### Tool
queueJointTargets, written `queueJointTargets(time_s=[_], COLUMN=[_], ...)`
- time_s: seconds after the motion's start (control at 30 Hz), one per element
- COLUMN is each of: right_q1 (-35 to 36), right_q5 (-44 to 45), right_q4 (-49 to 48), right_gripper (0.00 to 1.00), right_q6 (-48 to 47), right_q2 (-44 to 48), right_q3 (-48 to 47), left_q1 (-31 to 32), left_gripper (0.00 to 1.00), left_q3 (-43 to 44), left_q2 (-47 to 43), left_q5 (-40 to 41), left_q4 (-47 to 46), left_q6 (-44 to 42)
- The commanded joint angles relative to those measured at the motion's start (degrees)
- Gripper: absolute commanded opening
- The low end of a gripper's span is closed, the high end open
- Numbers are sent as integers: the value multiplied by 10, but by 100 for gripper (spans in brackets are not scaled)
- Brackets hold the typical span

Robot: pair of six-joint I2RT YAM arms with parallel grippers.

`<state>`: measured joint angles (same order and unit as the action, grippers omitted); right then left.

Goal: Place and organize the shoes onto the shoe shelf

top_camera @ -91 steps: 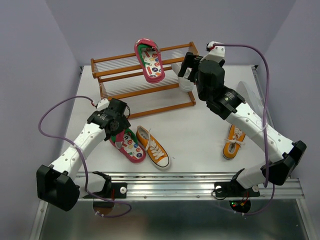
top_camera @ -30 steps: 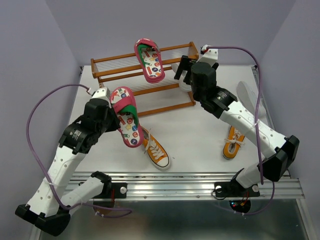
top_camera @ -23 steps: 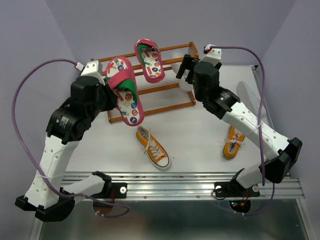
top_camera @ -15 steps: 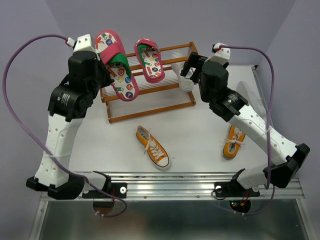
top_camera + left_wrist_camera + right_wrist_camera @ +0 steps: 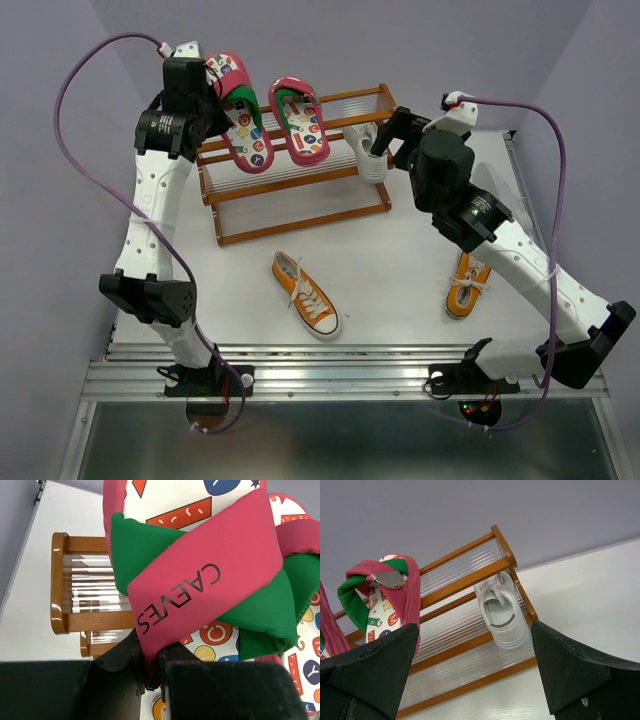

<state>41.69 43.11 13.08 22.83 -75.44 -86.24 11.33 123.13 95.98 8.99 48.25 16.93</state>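
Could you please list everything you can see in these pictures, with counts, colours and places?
Shoe shelf: one, orange-brown, far side of table.
Pink shoe: one, pink with green lining, on top tier.
Second pink shoe: one, same colours, gripped above top tier's left end.
White sneaker: one, white, lower tier's right end.
Orange sneaker: one, white-laced, table centre.
Other orange sneaker: one, white-laced, table's right side.
Table: one, white.
Cables: two, purple, one per arm.
Left hand: black, shut on second pink shoe.
Right hand: black, open, near white sneaker.
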Motion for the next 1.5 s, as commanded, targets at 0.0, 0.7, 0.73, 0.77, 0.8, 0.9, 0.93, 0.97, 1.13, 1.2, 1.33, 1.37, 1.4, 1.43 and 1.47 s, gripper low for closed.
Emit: queueJointTargets(time_s=[0.0, 0.7, 0.73, 0.77, 0.8, 0.9, 0.93, 0.97, 1.13, 1.2, 1.33, 1.37, 1.4, 1.43, 1.47], right_q1=[1, 1, 1, 1, 1, 1, 1, 1, 1, 1, 1, 1, -4, -10, -19], right_q5=[12, 8, 9, 9, 9, 11, 12, 14, 21, 27, 40, 54, 64, 74, 73], right_q4=[-12, -10, -9, -9, -9, -9, -9, -9, -8, -5, 3, 9, 14, 36, 50], right_gripper=[100, 100, 100, 100, 100, 100, 100, 100, 100, 100, 100, 100, 100, 100, 100], right_q6=[13, 12, 12, 10, 10, 9, 9, 8, 7, 7, 2, -3, -4, -4, 6], right_q2=[7, -23, -23, -23, -22, -20, -18, -17, -10, -10, -13, -14, -18, -20, -23], right_q3=[-2, -12, -12, -13, -11, -8, -7, -6, 5, 8, 19, 26, 27, 27, 28], left_q1=[-14, -23, -23, -23, -23, -23, -23, -24, -23, -23, -23, -23, -23, -24, -23], left_gripper=[0, 0, 3, 16, 19, 45, 47, 49, 54, 54, 60, 61, 66, 67, 71], left_q3=[40, 55, 60, 62, 62, 58, 55, 54, 48, 43, 42, 45, 47, 54, 61], left_q2=[-5, 68, 71, 73, 75, 70, 68, 67, 56, 48, 32, 28, 18, 14, 4], left_q5=[-41, -87, -87, -87, -87, -87, -110, -113, -123, -125, -124, -125, -125, -128, -127], left_q4=[-72, -91, -87, -83, -80, -83, -86, -90, -92, -94, -93, -94, -95, -93, -91], left_q6=[6, 25, 26, 27, 29, 34, 34, 34, 36, 37, 37, 36, 32, 29, 25])
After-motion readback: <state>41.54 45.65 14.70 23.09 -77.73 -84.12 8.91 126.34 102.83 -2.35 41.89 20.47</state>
